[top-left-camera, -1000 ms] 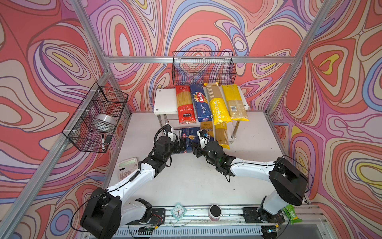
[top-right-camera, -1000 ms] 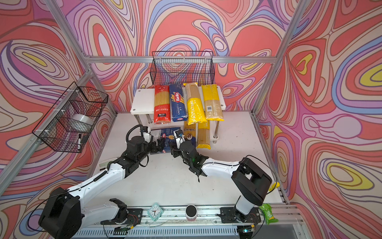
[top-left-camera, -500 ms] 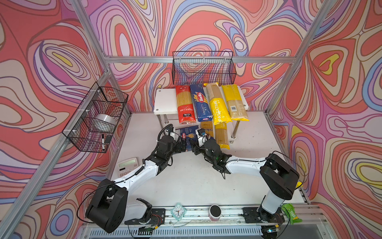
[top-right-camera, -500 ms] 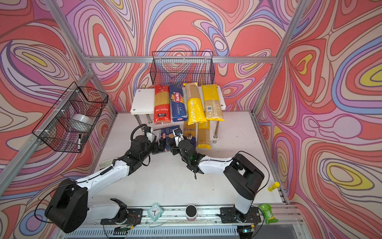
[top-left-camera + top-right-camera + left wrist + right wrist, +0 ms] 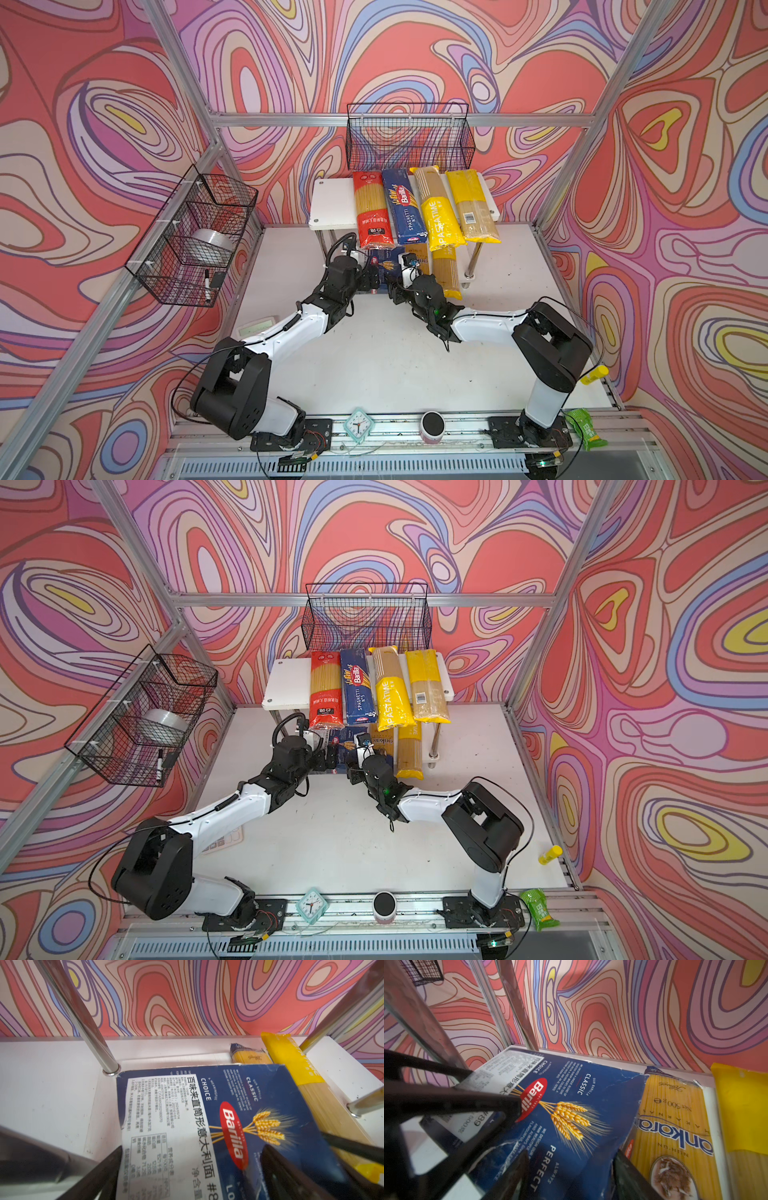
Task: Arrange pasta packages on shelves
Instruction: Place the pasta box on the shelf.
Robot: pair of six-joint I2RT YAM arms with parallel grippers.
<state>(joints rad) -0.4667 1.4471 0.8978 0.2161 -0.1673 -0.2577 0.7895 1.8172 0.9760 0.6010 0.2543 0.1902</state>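
Both top views bright w/ even overhead light, only soft faint shadows on counter (image 5: 374, 365), sharp, slight wide-angle bend at edges. Wrist views dimmer: Barilla box (image 5: 259, 1095) print crisp mid-frame, its near end & tool fingers (image 5: 291, 1178) out of focus, smeared. Glare streaks on chrome shelf leg (image 5: 89, 1028); corners stretched.

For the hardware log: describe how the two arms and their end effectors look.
Both arms have white link shells and bulky black joint housings. The left arm has a black cable looped above its wrist; the right arm shows a green light near its wrist. End effector fingers are dark and flat.
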